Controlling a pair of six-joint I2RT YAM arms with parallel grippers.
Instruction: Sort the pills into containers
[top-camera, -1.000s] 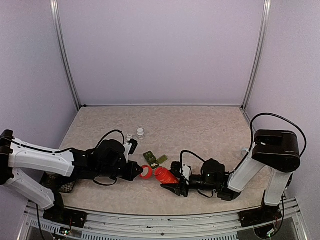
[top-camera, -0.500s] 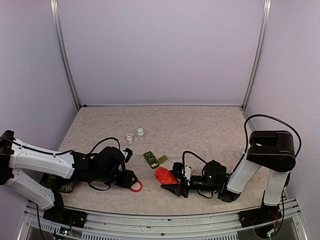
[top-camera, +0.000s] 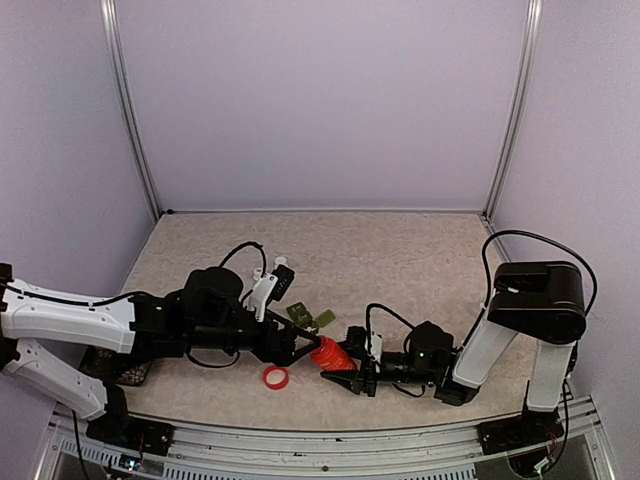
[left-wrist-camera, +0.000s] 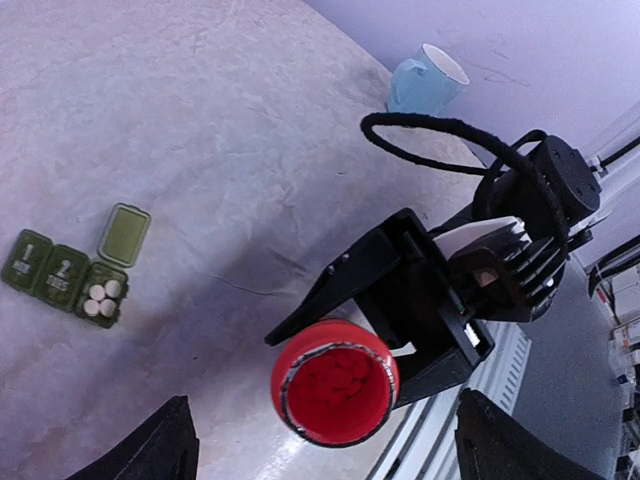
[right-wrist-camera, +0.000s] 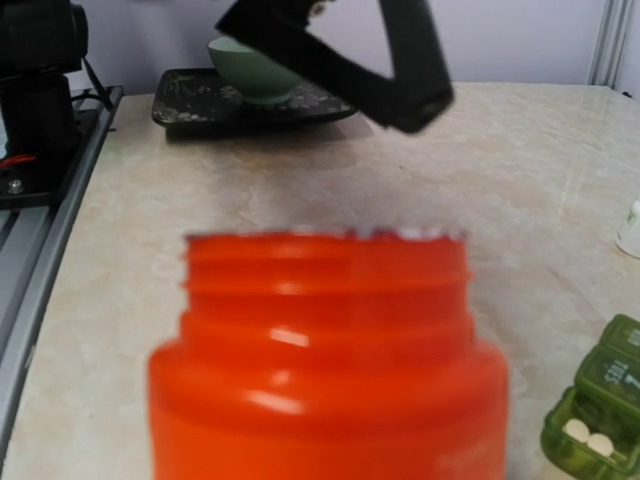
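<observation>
since a second ago the left arm has let go of the red ring-shaped plastic cap (top-camera: 275, 376), which now lies flat on the table (top-camera: 420, 255) near its front edge, and has swung right to the bottle's mouth. at far left a dark tray (right-wrist-camera: 200, 105) with a pale green bowl (right-wrist-camera: 250, 75) is largely hidden under that arm in the top view. the left gripper (top-camera: 300, 343) has its fingers spread wide, with nothing gripped between them. just beyond it, touching nothing, lie the containers (left-wrist-camera: 68, 277), a dark green plastic strip of three joined compartments. two lids are shut, and the end one stands open on a few white pills (left-wrist-camera: 100, 298). the right gripper (top-camera: 338, 360) is clamped on the red-orange plastic pill bottle (top-camera: 328, 351), which is tipped over with its open mouth to the left and red pills inside. in the right wrist view the bottle is a blur that hides the fingers. a pale blue mug (left-wrist-camera: 424, 80) shows only in the left wrist view.
</observation>
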